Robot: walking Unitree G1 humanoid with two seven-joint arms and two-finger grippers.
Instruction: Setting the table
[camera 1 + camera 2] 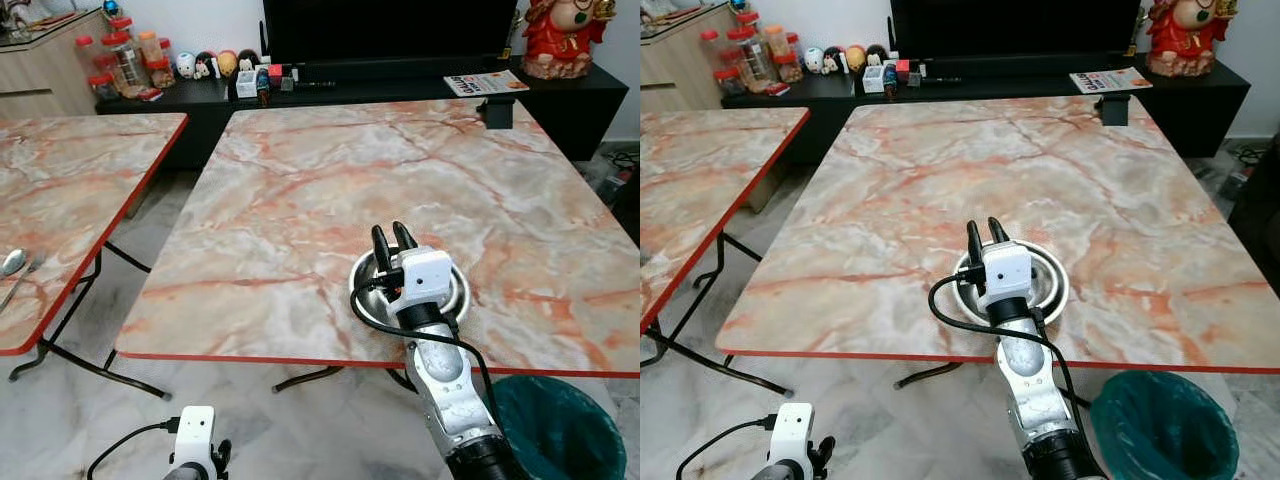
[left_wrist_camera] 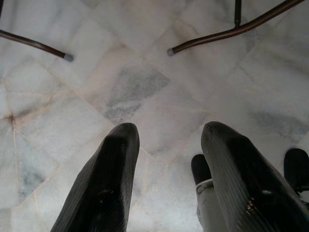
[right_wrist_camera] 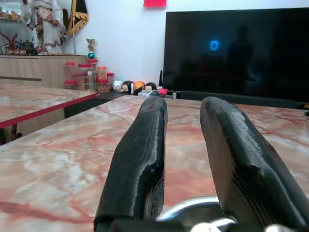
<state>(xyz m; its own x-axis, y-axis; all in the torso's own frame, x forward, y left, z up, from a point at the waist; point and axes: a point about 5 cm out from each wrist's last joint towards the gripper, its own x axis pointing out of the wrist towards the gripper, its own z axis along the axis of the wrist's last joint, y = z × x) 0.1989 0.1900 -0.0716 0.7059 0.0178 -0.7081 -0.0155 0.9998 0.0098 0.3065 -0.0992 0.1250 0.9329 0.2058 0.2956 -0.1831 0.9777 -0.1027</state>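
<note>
A shiny metal bowl (image 1: 461, 297) sits on the marble-patterned table (image 1: 330, 190), close to its red front edge. My right gripper (image 1: 390, 232) reaches over the bowl's left side, its two black fingers (image 3: 140, 154) apart and pointing toward the far end of the table. Nothing is held between them; the bowl's rim (image 3: 193, 203) curves below, near their base. On the second table at the left lie a spoon (image 1: 10, 262) and a fork (image 1: 26, 274). My left gripper (image 2: 166, 130) hangs open over the floor.
A green waste bin (image 1: 552, 425) stands on the floor right of my right arm. The left table's (image 1: 70, 170) red edge leaves a floor gap between the tables. Behind is a black TV console (image 1: 400, 88) with jars (image 1: 125, 55), figurines and a magazine (image 1: 485, 83).
</note>
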